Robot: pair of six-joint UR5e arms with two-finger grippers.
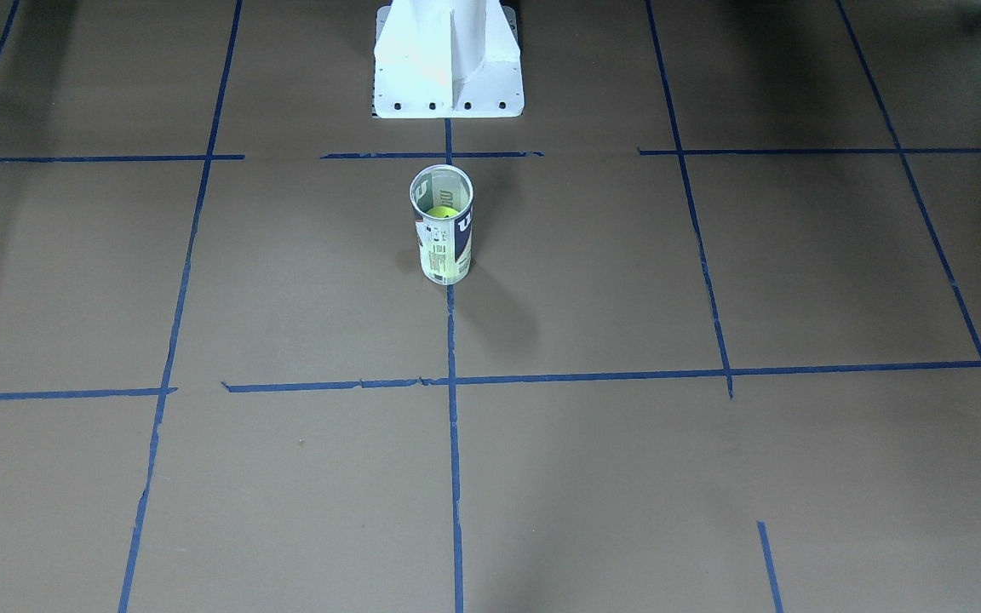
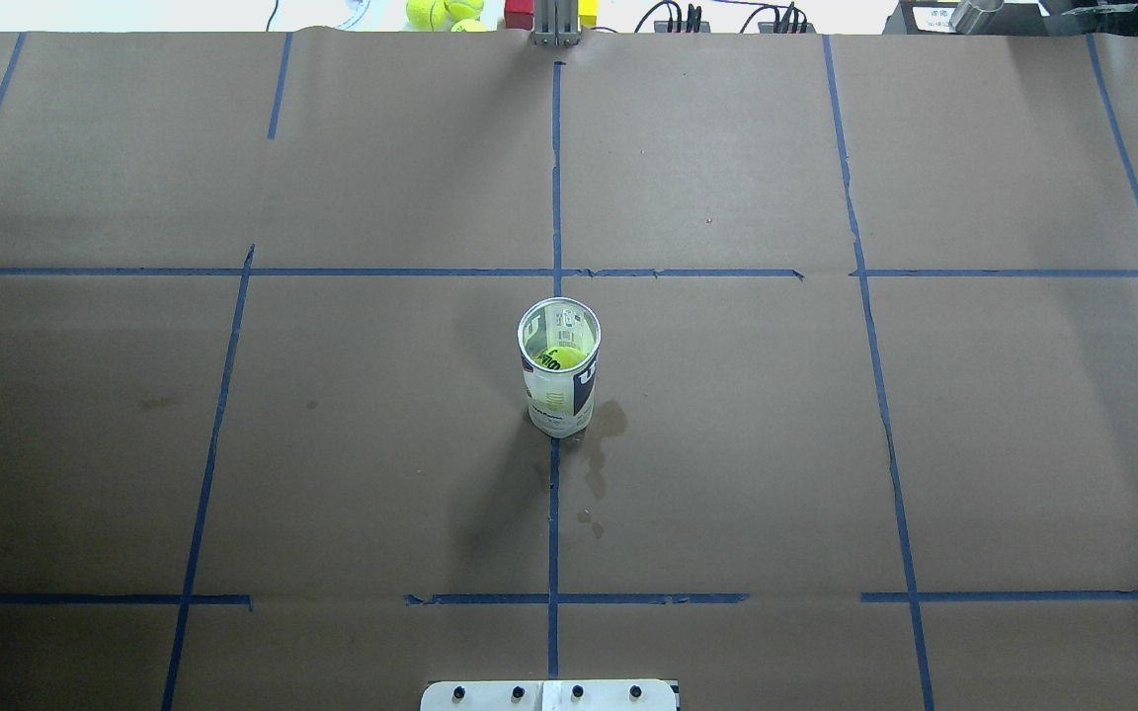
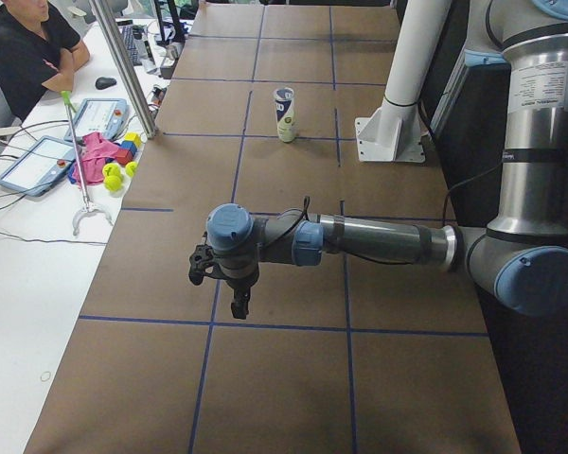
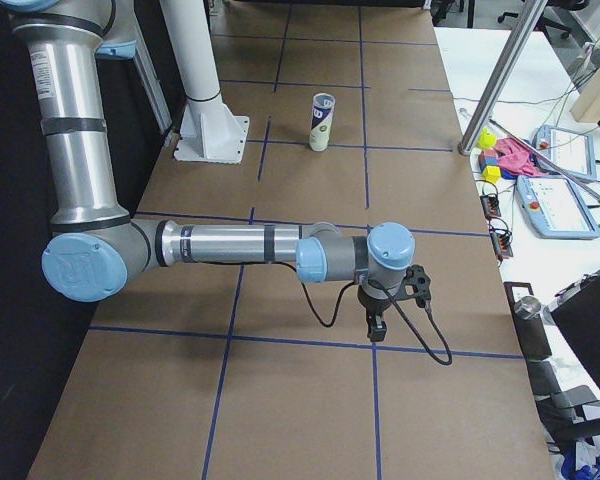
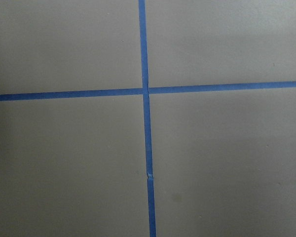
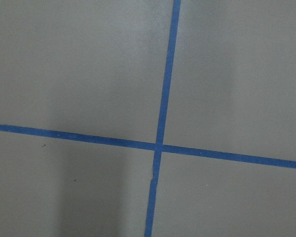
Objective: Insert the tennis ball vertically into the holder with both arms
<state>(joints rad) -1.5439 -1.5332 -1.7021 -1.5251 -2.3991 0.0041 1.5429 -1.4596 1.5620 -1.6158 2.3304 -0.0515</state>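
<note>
While the holder (image 2: 559, 380) is standing upright, tennis ball (image 2: 563, 357) inside, the left gripper (image 3: 239, 305) and right gripper (image 4: 376, 326) are hanging far off; I cannot tell their spread.

Brown paper (image 2: 727, 444) is covering the table, with blue tape (image 2: 553, 513) running across it in a grid. In the overhead view a dark stain (image 2: 610, 420) is showing on the paper just right of the centre tape line, with smaller spots trailing toward the near edge. A person (image 3: 28, 52) in a black shirt is sitting at the far end of the white bench (image 3: 19, 284) alongside. Two pendants (image 3: 97, 115) are lying there, with a pink cloth (image 3: 93, 156) beside them. Spare balls (image 3: 112, 175) and coloured blocks (image 3: 128, 144) are resting against the cloth. A grabber (image 3: 76, 161) is lying across the bench, and a metal pole (image 3: 123, 66) is rising at a tilt from the table's edge.
</note>
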